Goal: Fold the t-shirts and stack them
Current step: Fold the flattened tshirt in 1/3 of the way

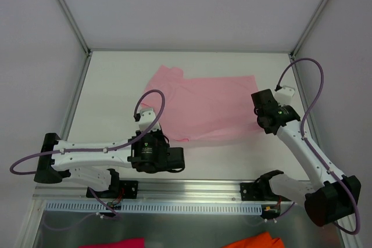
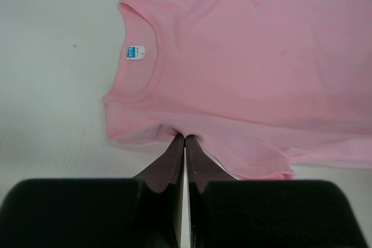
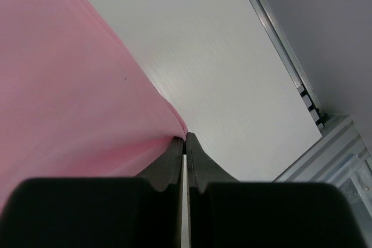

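Note:
One light pink t-shirt (image 1: pixel 209 105) lies spread on the white table (image 1: pixel 116 85). In the left wrist view its round neckline and small white-and-blue label (image 2: pixel 135 53) face up. My left gripper (image 2: pixel 185 137) is shut on the t-shirt (image 2: pixel 244 56), pinching the near edge beside the neckline, where the cloth puckers. It sits at the shirt's near left corner (image 1: pixel 165 143). My right gripper (image 3: pixel 186 136) is shut on the t-shirt's (image 3: pixel 70 85) right-hand edge, and the cloth rises into the fingertips. In the top view it is at the shirt's near right corner (image 1: pixel 261 126).
A metal rail (image 1: pixel 192 190) runs along the table's near edge, with both arm bases on it. Below it lie a magenta cloth scrap (image 1: pixel 113 243) and an orange cloth scrap (image 1: pixel 258 241). Frame posts and a raised rim (image 3: pixel 290 68) border the table on the right.

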{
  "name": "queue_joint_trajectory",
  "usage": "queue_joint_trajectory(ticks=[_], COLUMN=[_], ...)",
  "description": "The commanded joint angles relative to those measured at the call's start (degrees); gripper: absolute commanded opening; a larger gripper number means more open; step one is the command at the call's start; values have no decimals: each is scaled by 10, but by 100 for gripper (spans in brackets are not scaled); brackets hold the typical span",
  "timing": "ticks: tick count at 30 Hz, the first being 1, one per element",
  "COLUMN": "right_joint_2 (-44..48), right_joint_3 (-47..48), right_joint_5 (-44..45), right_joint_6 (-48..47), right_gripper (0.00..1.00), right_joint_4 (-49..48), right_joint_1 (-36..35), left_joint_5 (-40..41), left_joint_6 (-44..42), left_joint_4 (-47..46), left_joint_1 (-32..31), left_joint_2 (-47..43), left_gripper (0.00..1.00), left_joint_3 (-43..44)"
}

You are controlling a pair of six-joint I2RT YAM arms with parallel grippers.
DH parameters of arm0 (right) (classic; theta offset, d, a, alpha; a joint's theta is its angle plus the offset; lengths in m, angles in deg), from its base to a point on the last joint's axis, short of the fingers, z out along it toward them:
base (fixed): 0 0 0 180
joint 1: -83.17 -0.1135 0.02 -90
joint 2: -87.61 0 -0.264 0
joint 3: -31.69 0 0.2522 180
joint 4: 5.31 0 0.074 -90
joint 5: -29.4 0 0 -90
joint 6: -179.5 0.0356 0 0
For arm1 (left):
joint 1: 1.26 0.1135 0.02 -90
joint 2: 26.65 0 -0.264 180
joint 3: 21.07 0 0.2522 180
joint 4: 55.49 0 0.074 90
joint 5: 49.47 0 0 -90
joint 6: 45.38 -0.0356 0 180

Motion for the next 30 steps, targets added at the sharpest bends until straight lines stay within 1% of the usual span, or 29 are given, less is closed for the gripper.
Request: queue_joint_trajectory(ticks=[1, 9, 14, 20, 25, 30], right_joint_2=[4, -33, -68, -103, -129, -151], right_joint_3=[-4, -5, 3, 15, 27, 49], right_joint_5=[4, -11, -7, -4, 19, 21], right_joint_6=[-12, -21, -19, -16, -8, -9], right_gripper=[1, 1, 1, 1, 1, 1], right_joint_4=[10, -4, -6, -14, -17, -21], right_joint_1=[4, 3, 3, 3, 3, 3], left_joint_5=[24, 28, 29, 30, 31, 31], left_joint_6=[99, 114, 121, 129, 122, 82], left_joint_4=[139, 140, 140, 140, 133, 97], left_joint_1=[-11, -9, 15, 47, 72, 89], left_joint_2=[3, 2, 11, 57, 82, 79], left_gripper=[0, 0, 0, 0, 0, 0], left_joint_3=[2, -21, -29, -20, -17, -23])
